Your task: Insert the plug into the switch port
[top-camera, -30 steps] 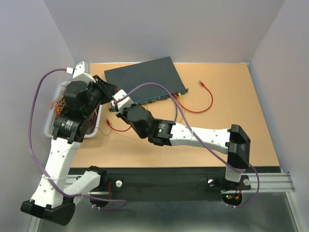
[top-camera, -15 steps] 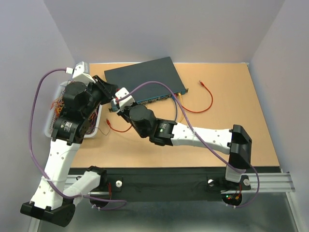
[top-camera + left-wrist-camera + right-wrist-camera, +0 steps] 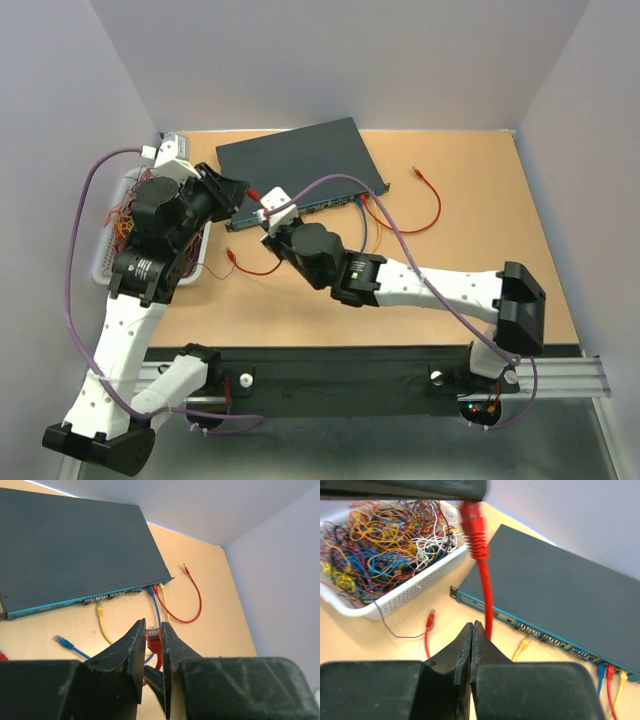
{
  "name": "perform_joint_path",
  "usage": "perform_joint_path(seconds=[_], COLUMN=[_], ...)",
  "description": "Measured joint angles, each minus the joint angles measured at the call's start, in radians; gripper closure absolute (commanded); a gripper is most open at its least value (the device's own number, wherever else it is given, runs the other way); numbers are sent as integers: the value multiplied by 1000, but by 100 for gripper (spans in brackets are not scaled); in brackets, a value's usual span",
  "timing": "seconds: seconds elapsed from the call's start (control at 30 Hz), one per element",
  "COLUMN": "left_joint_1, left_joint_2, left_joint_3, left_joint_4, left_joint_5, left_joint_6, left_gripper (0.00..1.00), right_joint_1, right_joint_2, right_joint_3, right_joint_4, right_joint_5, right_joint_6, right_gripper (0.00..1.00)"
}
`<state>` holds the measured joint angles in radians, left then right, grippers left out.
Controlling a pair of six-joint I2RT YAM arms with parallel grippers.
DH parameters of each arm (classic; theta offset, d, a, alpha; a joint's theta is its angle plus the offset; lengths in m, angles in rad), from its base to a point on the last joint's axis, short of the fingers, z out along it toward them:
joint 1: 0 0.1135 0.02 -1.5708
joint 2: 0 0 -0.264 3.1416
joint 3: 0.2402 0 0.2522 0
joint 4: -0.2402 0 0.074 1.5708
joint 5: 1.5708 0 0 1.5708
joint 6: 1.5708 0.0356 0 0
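Observation:
The switch (image 3: pixel 300 160) is a flat dark blue-grey box at the back of the table, its socket row facing the arms; it also shows in the left wrist view (image 3: pixel 75 550) and the right wrist view (image 3: pixel 560 595). My left gripper (image 3: pixel 243 190) is shut on a red plug (image 3: pixel 152 633), held above the table in front of the socket row (image 3: pixel 110 597). The plug's red cable (image 3: pixel 482 575) hangs down just past my right gripper (image 3: pixel 472 626). The right gripper (image 3: pixel 268 218) is shut with its fingers pressed together, near the switch's left front corner.
A white wire basket (image 3: pixel 108 262) full of tangled cables stands at the left. Blue, red and yellow cables (image 3: pixel 156 591) are plugged in at the switch's right end. A loose yellow plug (image 3: pixel 99 609), blue plug (image 3: pixel 60 640) and another red plug (image 3: pixel 430 616) lie on the table.
The right arm has drawn back to the right, away from the left gripper. The left gripper has shifted slightly right with the red plug now showing at its tips.

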<state>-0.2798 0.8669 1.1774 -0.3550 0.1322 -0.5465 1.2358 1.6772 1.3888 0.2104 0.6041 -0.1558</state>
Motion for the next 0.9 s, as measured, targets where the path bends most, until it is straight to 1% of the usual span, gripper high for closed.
perform_joint_path(seconds=[0.03, 0.07, 0.1, 0.17, 0.2, 0.23, 0.27, 0.37, 0.5, 0.73, 0.77, 0.83, 0.87, 0.9], left_joint_1=[0, 0, 0, 0, 0, 0, 0, 0, 0, 0, 0, 0, 0, 0], left_joint_2=[-7, -11, -14, -14, -13, -12, -10, 0, 8, 8, 8, 7, 6, 4], left_joint_3=[-13, -23, -31, -38, -39, -39, -39, -39, -40, -40, -40, -40, -40, -40], left_joint_4=[11, 19, 27, 35, 36, 38, 39, 43, 48, 56, 56, 56, 56, 56], left_joint_5=[5, 10, 16, 24, 28, 32, 34, 42, 52, 60, 60, 60, 59, 59], left_joint_6=[-1, -1, -2, -4, -4, -4, -5, -9, -16, -21, -21, -21, -20, -20], left_gripper=[82, 84, 92, 96, 97, 98, 99, 100, 100, 100, 100, 100, 100, 100], right_joint_1=[-5, -16, -29, -47, -55, -63, -64, -63, -63, -63, -63, -63, -63, -63], right_joint_2=[-15, -54, -92, -150, -169, -188, -194, -211, -195, -97, -82, -57, -45, -35], right_joint_3=[-18, -50, -79, -108, -113, -114, -114, -113, -106, -34, -23, -2, 10, 21], right_joint_4=[0, -1, -1, 1, 0, 1, 2, -1, -21, -48, -47, -48, -49, -50], right_joint_5=[-14, -35, -53, -62, -64, -67, -71, -105, -135, -155, -149, -139, -134, -130], right_joint_6=[12, 35, 61, 84, 93, 103, 102, 114, 119, 118, 118, 116, 115, 116], right_gripper=[99, 99, 99, 99, 92, 64, 56, 47, 46, 46, 52, 62, 73, 79])
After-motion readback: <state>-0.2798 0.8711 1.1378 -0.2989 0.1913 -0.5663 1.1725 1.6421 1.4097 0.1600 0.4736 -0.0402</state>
